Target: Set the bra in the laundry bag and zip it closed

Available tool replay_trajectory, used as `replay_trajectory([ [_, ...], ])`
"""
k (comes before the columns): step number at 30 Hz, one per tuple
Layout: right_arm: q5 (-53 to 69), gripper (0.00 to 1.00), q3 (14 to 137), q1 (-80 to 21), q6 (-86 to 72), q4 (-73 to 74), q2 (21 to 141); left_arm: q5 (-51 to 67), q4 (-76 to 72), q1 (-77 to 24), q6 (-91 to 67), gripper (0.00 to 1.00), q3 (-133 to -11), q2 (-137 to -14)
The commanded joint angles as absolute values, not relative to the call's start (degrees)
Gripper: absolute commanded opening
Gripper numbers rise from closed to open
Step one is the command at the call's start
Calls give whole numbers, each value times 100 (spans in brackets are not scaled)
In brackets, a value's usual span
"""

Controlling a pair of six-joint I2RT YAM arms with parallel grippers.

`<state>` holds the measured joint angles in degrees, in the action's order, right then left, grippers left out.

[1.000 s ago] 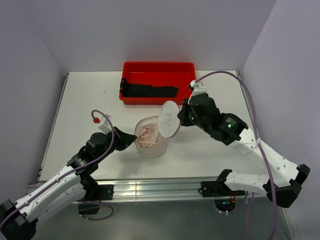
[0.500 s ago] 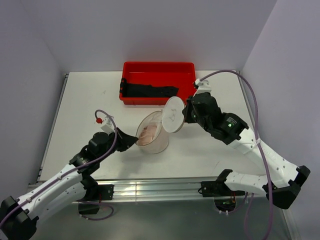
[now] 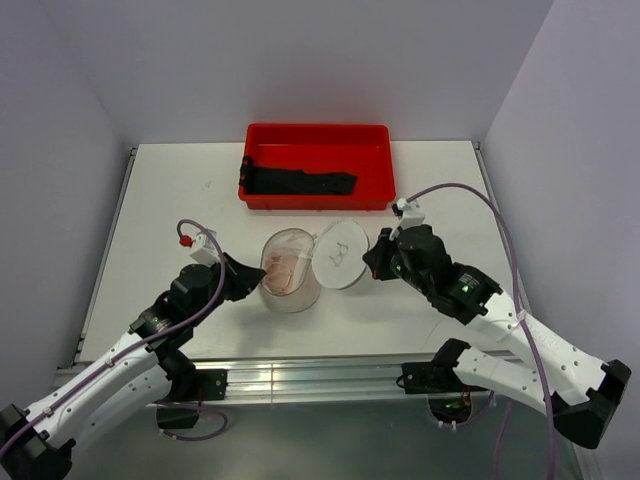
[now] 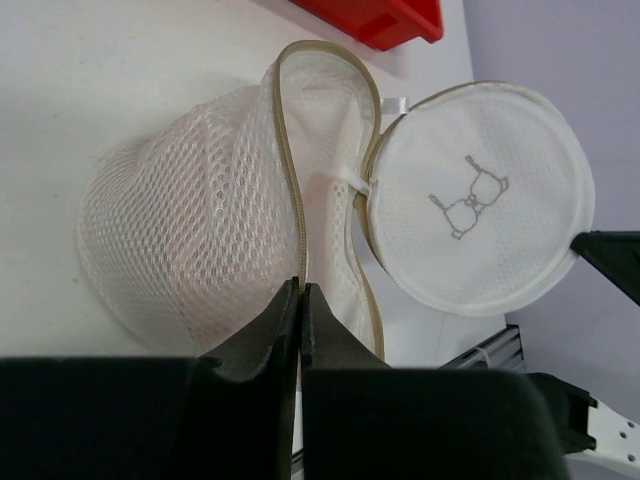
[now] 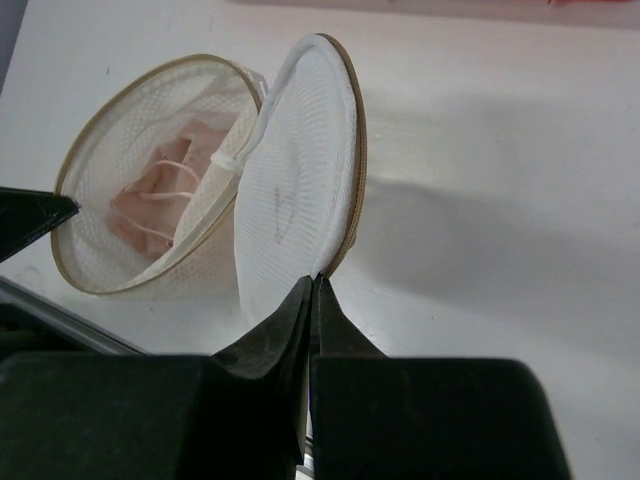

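The white mesh laundry bag (image 3: 290, 290) stands open near the table's front middle. The pale pink bra (image 3: 288, 270) lies bunched inside it, also seen in the right wrist view (image 5: 160, 200). My left gripper (image 3: 250, 281) is shut on the bag's tan zip rim (image 4: 297, 200) at its left side. My right gripper (image 3: 370, 262) is shut on the edge of the round lid (image 3: 342, 254), which is swung open to the right. The lid's bra drawing (image 4: 466, 200) faces up. The lid hangs from the bag by a hinge (image 5: 240, 150).
A red plastic tray (image 3: 318, 135) with a black garment (image 3: 298, 182) in it stands behind the bag at the table's back. The table's metal front rail (image 3: 320, 375) runs just in front of the bag.
The lid has been swung down and right from nearly upright to lying flatter beside the bag. The right gripper has moved lower with it. The bag has shifted slightly left.
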<state>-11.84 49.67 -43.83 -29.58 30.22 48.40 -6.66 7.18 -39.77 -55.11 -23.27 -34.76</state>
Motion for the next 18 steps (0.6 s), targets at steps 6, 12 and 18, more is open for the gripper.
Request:
replay_trajectory([
  [6, -668, 0, 4403, -4298, -3401, 1600, 4622, -1703, 1501, -3955, -5519, 3, -2329, -3217],
  [12, -606, 0, 4263, -4263, -3621, 1494, 4948, -2188, 1907, -3938, -5581, 19, -2417, -2988],
  [18, -597, 12, 4043, -4236, -3744, 1424, 5124, -2206, 1749, -3937, -5432, 46, -2584, -3085],
])
